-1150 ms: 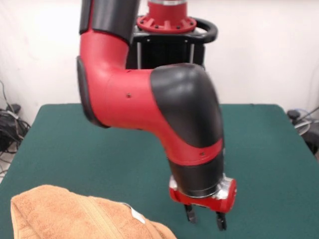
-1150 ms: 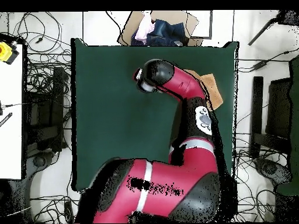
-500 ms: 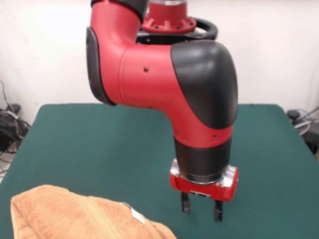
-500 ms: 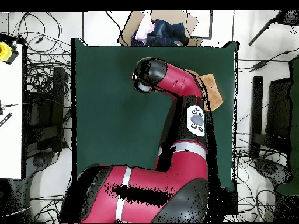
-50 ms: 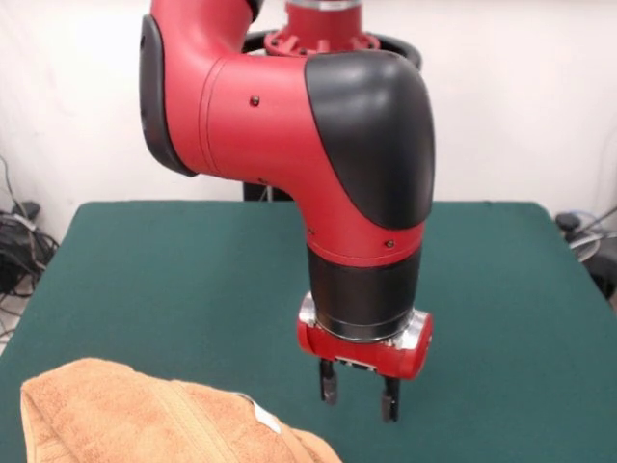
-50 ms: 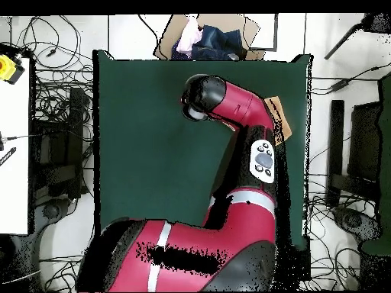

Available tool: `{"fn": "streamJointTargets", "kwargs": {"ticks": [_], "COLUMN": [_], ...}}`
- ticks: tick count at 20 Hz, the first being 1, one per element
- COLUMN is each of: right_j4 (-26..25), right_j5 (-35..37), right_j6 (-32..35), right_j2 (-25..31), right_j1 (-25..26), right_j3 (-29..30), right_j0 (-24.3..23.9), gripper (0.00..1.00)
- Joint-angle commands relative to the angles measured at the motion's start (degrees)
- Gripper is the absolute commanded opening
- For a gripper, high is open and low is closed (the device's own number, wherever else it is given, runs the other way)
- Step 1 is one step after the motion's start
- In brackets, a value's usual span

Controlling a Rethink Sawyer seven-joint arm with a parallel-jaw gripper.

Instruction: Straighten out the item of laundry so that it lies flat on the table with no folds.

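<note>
The item of laundry (image 5: pixel 145 415) is an orange-tan towel lying bunched and folded at the near left corner of the green table (image 5: pixel 521 289). A small white tag (image 5: pixel 265 419) shows on its right side. My gripper (image 5: pixel 359 397) hangs just above the table, to the right of the towel and apart from it. It is open, with nothing between its fingers (image 5: pixel 328 384). In the overhead view the arm covers most of the towel (image 6: pixel 279 116) and hides the gripper.
A cardboard box of clothes (image 6: pixel 206 38) sits beyond the table's far edge in the overhead view. Cables (image 5: pixel 19 241) lie on the floor around the table. A white bench (image 6: pixel 15 145) stands to one side.
The gripper has shifted left in the front view, closer to the towel, staying open. The arm's elbow swung across above it. The towel has not moved.
</note>
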Motion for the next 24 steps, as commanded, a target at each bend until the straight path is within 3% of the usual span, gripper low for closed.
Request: {"fn": "streamJointTargets", "kwargs": {"ticks": [1, 10, 17, 24], "right_j4": [-0.65, -1.01, -0.85, -0.70], "right_j5": [-1.25, -1.88, -5.98, -6.29], "right_j6": [12.12, 10.29, 10.72, 10.75], "right_j2": [0.27, 0.44, 1.53, 1.27], "right_j1": [0.23, -0.55, 3.34, 3.39], "right_j3": [7.04, 8.81, 5.43, 5.80], "right_j0": [0.04, -0.94, -0.94, -0.85], "gripper": [1.00, 1.00, 1.00, 1.00]}}
